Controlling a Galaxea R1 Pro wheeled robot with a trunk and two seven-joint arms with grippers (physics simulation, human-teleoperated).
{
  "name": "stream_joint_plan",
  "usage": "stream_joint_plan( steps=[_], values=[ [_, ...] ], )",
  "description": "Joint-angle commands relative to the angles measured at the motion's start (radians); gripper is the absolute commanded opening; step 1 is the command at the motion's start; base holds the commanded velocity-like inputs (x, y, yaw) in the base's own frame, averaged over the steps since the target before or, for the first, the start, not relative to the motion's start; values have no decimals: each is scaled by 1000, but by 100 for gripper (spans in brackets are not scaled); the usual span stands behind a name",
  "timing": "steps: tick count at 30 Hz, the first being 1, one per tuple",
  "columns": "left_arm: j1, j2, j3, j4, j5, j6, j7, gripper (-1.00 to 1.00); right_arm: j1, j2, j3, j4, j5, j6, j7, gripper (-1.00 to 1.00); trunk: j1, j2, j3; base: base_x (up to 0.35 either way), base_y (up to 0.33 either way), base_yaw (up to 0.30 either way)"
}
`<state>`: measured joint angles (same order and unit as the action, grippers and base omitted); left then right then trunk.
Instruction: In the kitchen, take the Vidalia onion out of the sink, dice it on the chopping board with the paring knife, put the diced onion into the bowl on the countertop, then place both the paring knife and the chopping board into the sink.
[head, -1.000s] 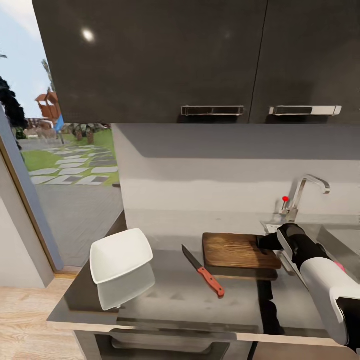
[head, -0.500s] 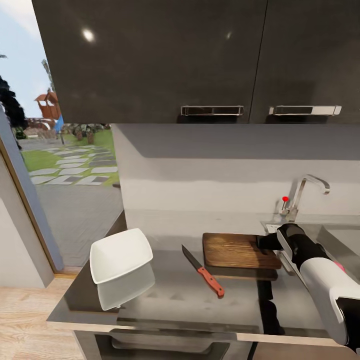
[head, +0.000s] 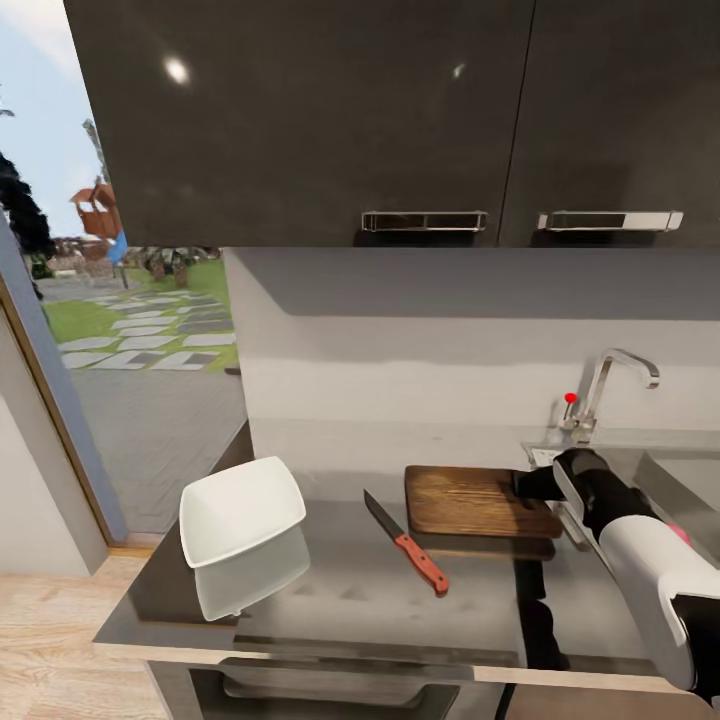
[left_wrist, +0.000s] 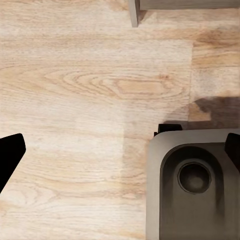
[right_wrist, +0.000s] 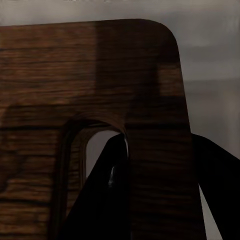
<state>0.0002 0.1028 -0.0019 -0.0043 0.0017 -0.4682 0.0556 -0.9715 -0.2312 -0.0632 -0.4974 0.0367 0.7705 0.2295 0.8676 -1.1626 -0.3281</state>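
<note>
The brown chopping board is held just above the grey countertop, left of the sink. My right gripper is at the board's right end. In the right wrist view one finger of the right gripper goes through the slot hole of the board and the other sits against its outer edge, shut on the strip between. The red-handled paring knife lies just left of the board, and the white bowl further left. A small pink bit beside my right arm may be the onion. My left gripper hangs open over the floor.
The chrome tap with its red-tipped lever stands behind the sink. Dark wall cabinets hang overhead. A doorway to a garden opens at the left past the counter's end. Below the left gripper are wooden floor and the robot's grey base.
</note>
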Motion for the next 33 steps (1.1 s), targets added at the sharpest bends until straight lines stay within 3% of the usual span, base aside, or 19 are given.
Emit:
stream_joint_plan(
  steps=[1,6,29,30,33],
  values=[
    [0,0,-1,0,0,-3,3,100,0,1,-1,50,32,-6,4,-100,0,0,-1,0,0,0],
    [0,0,-1,0,0,-3,3,100,0,1,-1,73,32,-43,4,-100,0,0,-1,0,0,0],
    [0,0,-1,0,0,-3,3,100,0,1,-1,83,32,-47,4,-100,0,0,-1,0,0,0],
    [0,0,-1,0,0,-3,3,100,0,1,-2,83,32,-47,4,100,0,0,-1,0,0,0],
    [0,0,-1,0,0,-3,3,100,0,1,-1,83,32,-47,4,100,0,0,-1,0,0,0]
  ],
)
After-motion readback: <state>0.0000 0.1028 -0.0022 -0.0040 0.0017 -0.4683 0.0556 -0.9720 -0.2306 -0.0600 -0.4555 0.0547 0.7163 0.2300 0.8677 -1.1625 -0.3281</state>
